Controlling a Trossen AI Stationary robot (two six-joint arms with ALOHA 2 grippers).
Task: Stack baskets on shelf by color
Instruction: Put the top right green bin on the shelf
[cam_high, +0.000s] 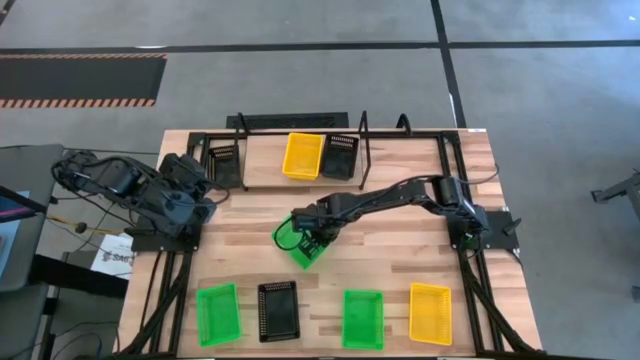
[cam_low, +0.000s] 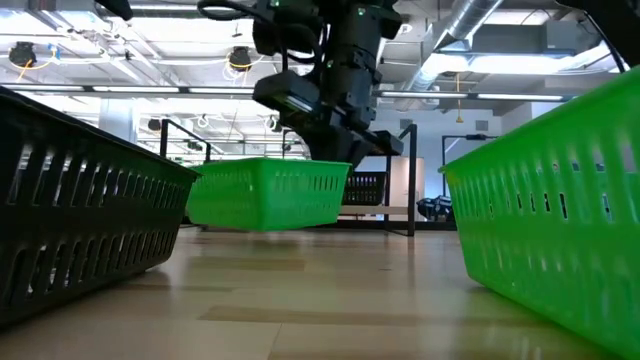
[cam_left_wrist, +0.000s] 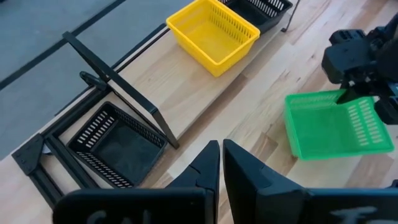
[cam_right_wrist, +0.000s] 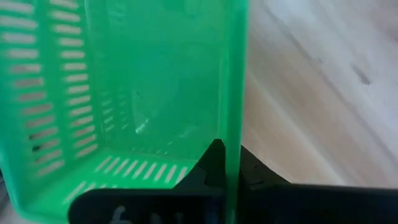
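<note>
My right gripper is over the middle of the table, shut on a green basket that shows low over the wood in the low view. Whether the basket touches the table I cannot tell. The shelf runs along the far edge and carries a yellow basket and a black basket, with another black basket on the table to the left of the shelf, all standing on their bases. My left gripper waits shut at the table's left, holding nothing. My right gripper pinches the rim of one side wall of the green basket, close to a corner. One finger is inside the basket and one outside. The fingers come steeply from above. The basket sits with its open top up, roughly level.
Along the near edge stand a green basket, a black basket, another green basket and a yellow basket. Bare wood lies between this row and the shelf. The shelf's black wire end loops stand upright.
</note>
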